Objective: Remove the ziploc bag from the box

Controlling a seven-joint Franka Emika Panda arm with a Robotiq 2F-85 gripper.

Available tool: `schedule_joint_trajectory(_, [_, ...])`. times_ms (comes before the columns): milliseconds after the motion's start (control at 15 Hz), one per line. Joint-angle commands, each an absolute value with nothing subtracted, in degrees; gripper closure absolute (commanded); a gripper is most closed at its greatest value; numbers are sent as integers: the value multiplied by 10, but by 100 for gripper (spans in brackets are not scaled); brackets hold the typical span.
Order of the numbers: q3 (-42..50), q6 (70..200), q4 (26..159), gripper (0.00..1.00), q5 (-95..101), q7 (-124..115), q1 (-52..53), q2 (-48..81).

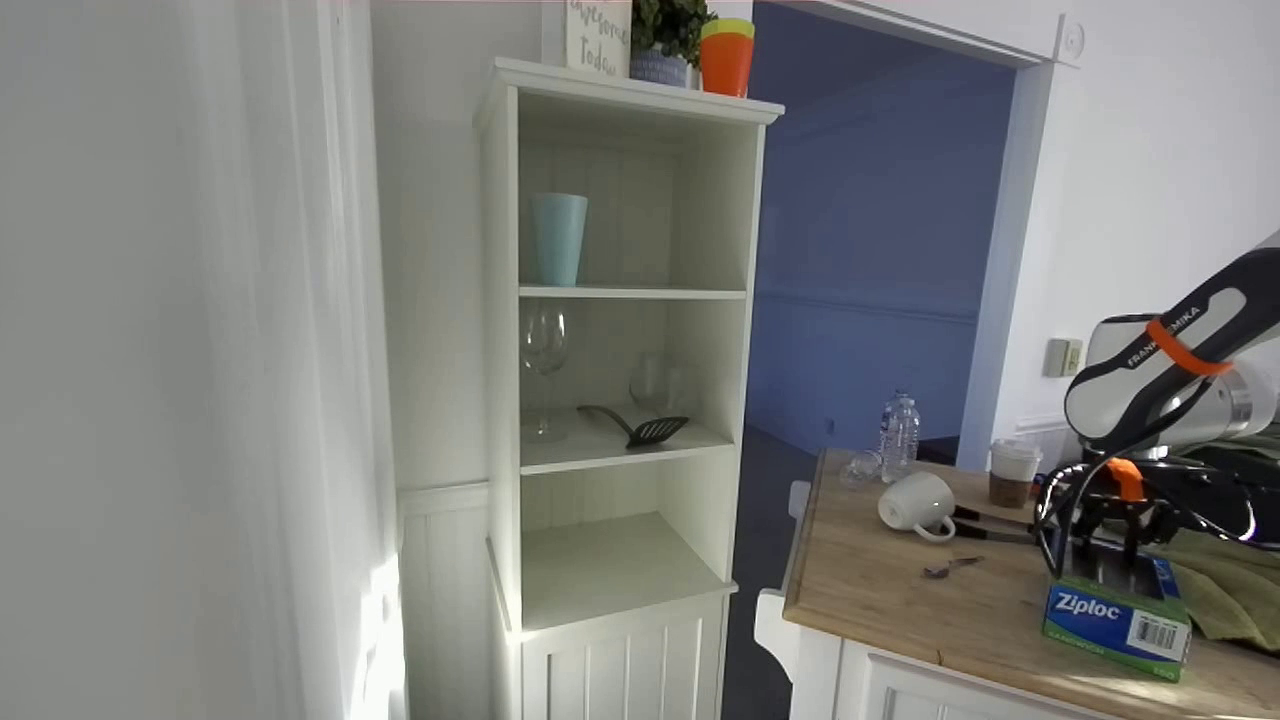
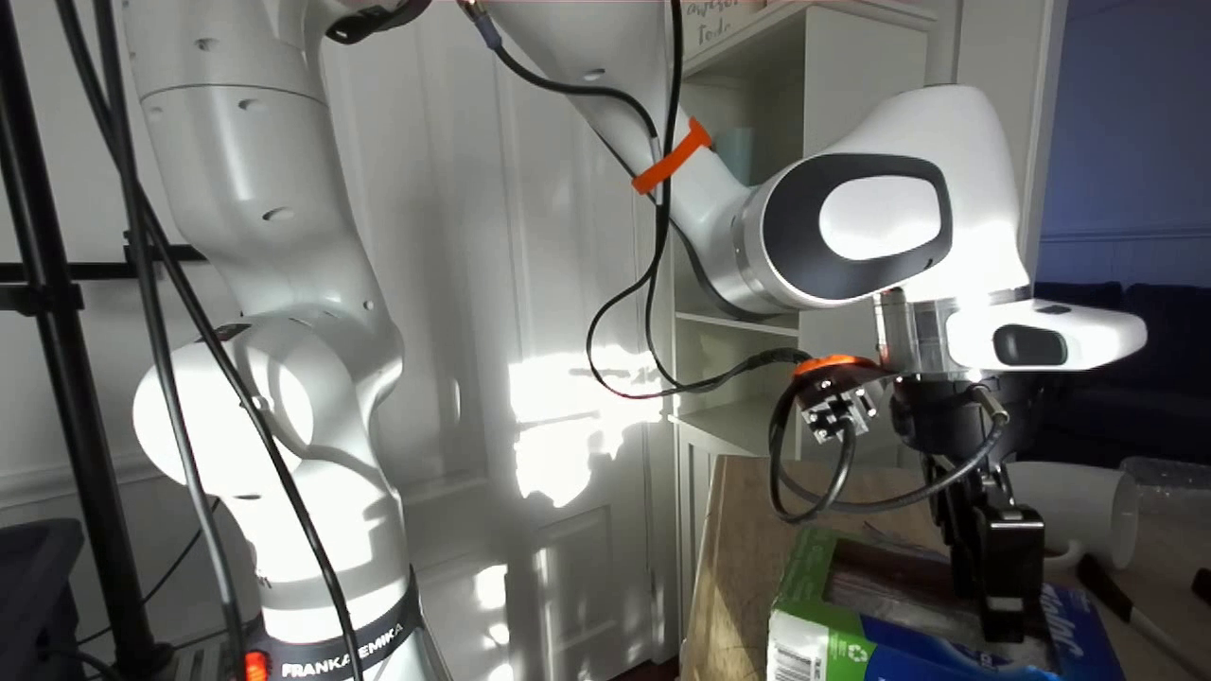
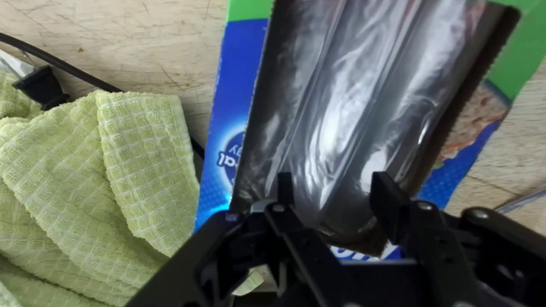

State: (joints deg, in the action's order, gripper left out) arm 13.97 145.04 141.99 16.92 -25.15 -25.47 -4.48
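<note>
Hanging low: my gripper [image 3: 332, 187], jaws apart at the open top of the box [image 1: 1115, 628]; any contact, I can't tell.
Ziploc bag [image 3: 347, 111]: clear plastic, long folds, inside the box.
Box: close to the near edge of the tabletop [image 1: 860, 580] in an exterior view.
Mug [image 1: 915, 502]: on its side, toward the tabletop's left edge there.
Towel [image 3: 145, 179]: crumpled, beside the box.

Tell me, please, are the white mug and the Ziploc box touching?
Apart: an exterior view shows wooden tabletop between the white mug and the Ziploc box.
</note>
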Motion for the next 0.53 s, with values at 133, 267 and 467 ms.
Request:
schedule_joint_trajectory(133, [161,1421,1383,45,156,-263,-233,-6])
schedule_joint_trajectory(267, [166,1418,1378,51,156,-263,-228,1])
schedule_joint_trajectory(467, [172,1418,1376,61,158,-265,-222,7])
